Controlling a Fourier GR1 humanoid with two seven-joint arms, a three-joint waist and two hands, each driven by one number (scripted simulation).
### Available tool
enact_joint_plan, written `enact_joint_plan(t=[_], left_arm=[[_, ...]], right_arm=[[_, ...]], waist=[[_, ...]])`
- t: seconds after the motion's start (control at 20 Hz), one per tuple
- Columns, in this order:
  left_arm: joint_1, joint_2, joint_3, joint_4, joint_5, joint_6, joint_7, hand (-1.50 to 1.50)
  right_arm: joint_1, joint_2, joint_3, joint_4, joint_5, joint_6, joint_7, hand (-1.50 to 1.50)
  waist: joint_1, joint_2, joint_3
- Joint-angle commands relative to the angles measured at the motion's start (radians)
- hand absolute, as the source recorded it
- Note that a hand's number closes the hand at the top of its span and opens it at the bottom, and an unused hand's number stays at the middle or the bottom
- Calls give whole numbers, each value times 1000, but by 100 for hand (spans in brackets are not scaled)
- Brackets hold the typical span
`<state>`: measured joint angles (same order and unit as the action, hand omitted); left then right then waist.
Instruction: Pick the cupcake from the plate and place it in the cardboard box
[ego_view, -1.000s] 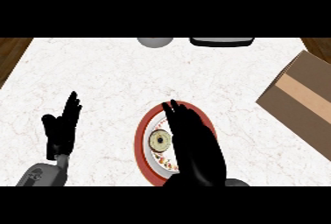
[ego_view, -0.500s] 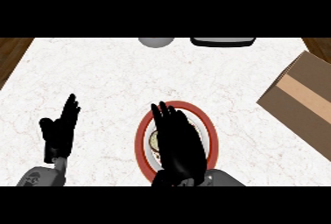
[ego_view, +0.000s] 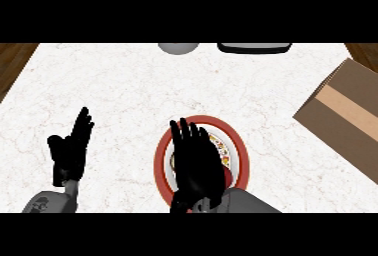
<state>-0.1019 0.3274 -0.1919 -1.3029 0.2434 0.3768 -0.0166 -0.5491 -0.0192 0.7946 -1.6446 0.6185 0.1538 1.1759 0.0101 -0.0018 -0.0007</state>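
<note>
On the marble surface (ego_view: 133, 95), I am spreading my right hand (ego_view: 196, 165) straight-fingered directly over the cupcake (ego_view: 220, 152) on the plate (ego_view: 240, 145); the cardboard box (ego_view: 347, 115) is lying up to its right.

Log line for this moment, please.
right hand: open over plate, cupcake hidden | left hand: open, resting | cardboard box: right

The counter (ego_view: 221, 85) looks like smooth white marble with faint veins, with brown wood grain at the frame's upper corners. The box (ego_view: 347, 117) at right is matt brown cardboard with a paler tape strip. The plate (ego_view: 238, 145) looks glazed, its rim red; both hands (ego_view: 196, 165) are matt black.
</note>
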Motion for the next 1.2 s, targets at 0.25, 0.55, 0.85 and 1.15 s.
enact_joint_plan(t=[0.25, 0.55, 0.85, 1.15], left_arm=[[-23, -12, 31, 50, -14, -19, -16, 0], [-2, -24, 30, 34, -27, -20, -16, 0], [-19, -47, 39, 41, -44, -4, 6, 0], [-26, -47, 37, 14, -69, -11, 23, 0]], right_arm=[[-103, 18, 32, 134, -69, -109, 199, -150], [-75, 18, -47, 230, -29, -42, 98, -150], [-99, 18, -6, 281, -63, -55, 104, -150], [-97, 18, 68, 261, -76, -115, 166, -150]], waist=[[7, 3, 0], [-3, 3, 0], [-3, 2, 0], [0, 1, 1]])
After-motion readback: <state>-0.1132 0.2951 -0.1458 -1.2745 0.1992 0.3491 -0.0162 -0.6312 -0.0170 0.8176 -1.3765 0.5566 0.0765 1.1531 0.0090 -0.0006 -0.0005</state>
